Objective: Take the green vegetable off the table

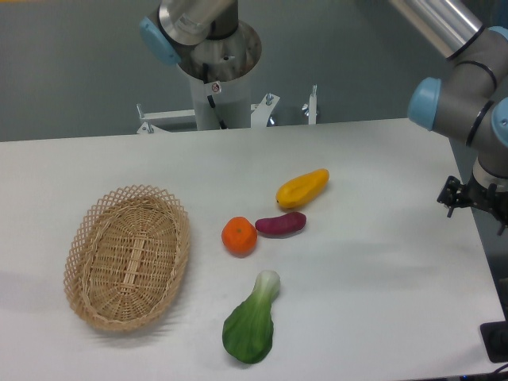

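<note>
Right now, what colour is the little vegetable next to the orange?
Purple, seen clearly in the fixed camera view, lying right beside the orange.

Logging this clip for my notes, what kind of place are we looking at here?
Probably a robotics lab: a robot arm on a pedestal beside a plain white table, with toy produce and a wicker basket laid out.

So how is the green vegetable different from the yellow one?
The green vegetable has a wide, dark leafy end that narrows to a pale stem; the yellow vegetable is one plain colour and evenly rounded. The green one looks bigger. It lies nearer the camera, alone, while the yellow one lies farther back by the purple vegetable. Both lie flat on the white table, untouched.
</note>
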Robot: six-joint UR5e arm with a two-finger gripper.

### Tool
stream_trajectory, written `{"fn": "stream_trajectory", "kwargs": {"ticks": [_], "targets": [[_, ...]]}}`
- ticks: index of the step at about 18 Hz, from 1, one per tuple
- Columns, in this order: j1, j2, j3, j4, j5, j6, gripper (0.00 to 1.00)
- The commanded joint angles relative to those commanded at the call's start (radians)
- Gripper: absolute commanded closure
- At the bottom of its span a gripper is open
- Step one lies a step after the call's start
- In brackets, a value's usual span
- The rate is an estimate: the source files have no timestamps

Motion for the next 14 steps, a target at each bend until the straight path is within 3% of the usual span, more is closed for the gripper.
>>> {"fn": "stream_trajectory", "kwargs": {"ticks": [8,12,14], "targets": [[0.002,-0.005,0.003,-0.002,-0.032,-0.071,0.00],[0.012,0.015,-0.035,0.000,-0.139,-0.081,0.00],[0.014,0.034,-0.051,-0.003,-0.140,-0.092,0.00]]}}
